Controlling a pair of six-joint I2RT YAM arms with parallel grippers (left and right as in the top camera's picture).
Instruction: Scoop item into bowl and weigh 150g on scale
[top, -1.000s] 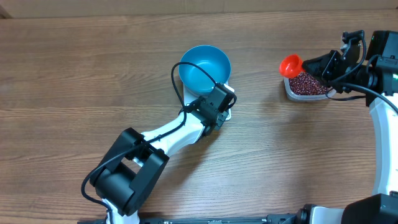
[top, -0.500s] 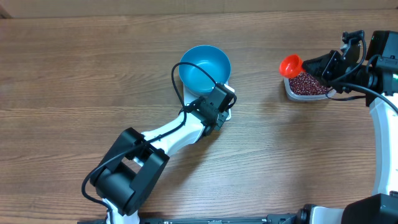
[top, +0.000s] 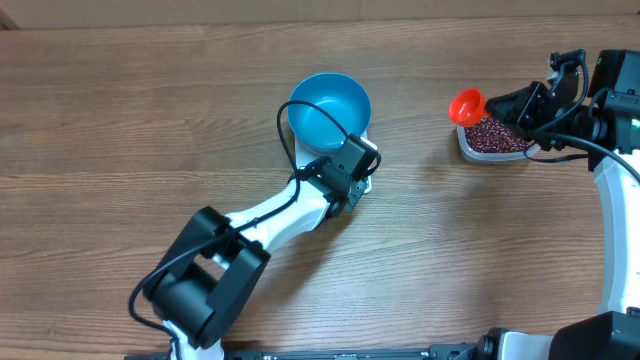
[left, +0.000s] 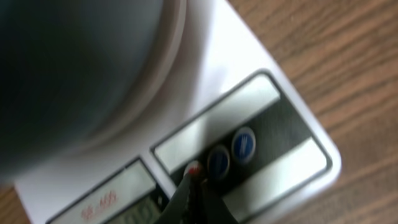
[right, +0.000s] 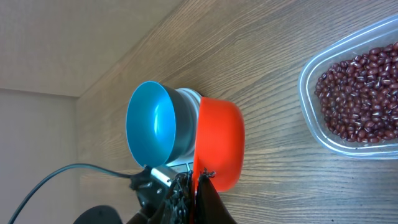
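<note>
While the left gripper (left: 193, 177), jaws pressed together, prods the scale (left: 249, 62), likely zeroing it under the bowl (top: 328, 108), the right gripper (right: 200, 186) pinches the red scoop (right: 217, 149) near the beans (right: 357, 93).

The left arm (top: 270, 215) stretches diagonally forward, its left tool (left: 193, 176) closed, tips pointing down. The right tool (right: 200, 183), reaching inward, clamps a red scoop (right: 219, 144).
</note>
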